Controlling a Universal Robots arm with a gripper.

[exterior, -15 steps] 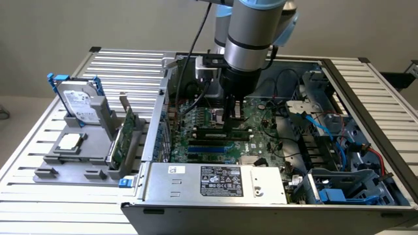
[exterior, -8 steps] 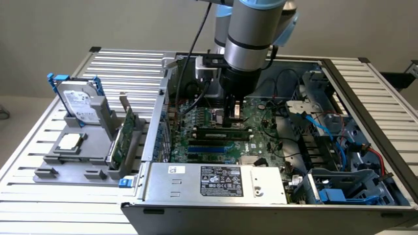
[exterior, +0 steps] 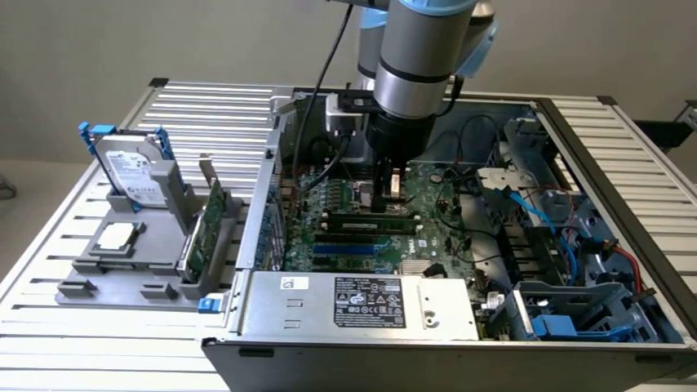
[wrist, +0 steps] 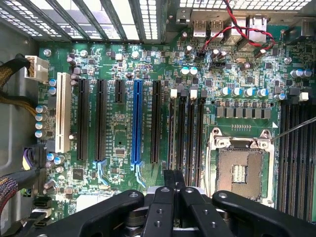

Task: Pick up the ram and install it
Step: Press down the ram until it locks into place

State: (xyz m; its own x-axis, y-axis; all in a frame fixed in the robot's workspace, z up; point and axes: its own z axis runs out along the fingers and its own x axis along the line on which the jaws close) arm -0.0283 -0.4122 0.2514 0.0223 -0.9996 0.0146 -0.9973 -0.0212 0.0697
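Slatted worktop [exterior: 632, 139] with an open PC case [exterior: 436, 359] lying on it, motherboard [exterior: 436, 237] facing up. The arm [exterior: 419, 57] comes straight down into the case. Pincer [exterior: 390, 194] is pressed together, fingertips [wrist: 165, 180] meeting, right over the memory slots [wrist: 185, 128]. The ram [exterior: 370, 219] stands on edge in a slot just below the tips, can't tell if they touch.

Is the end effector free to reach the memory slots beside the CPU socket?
Likely yes: the end effector sits directly over the memory slots, with no cable crossing them.
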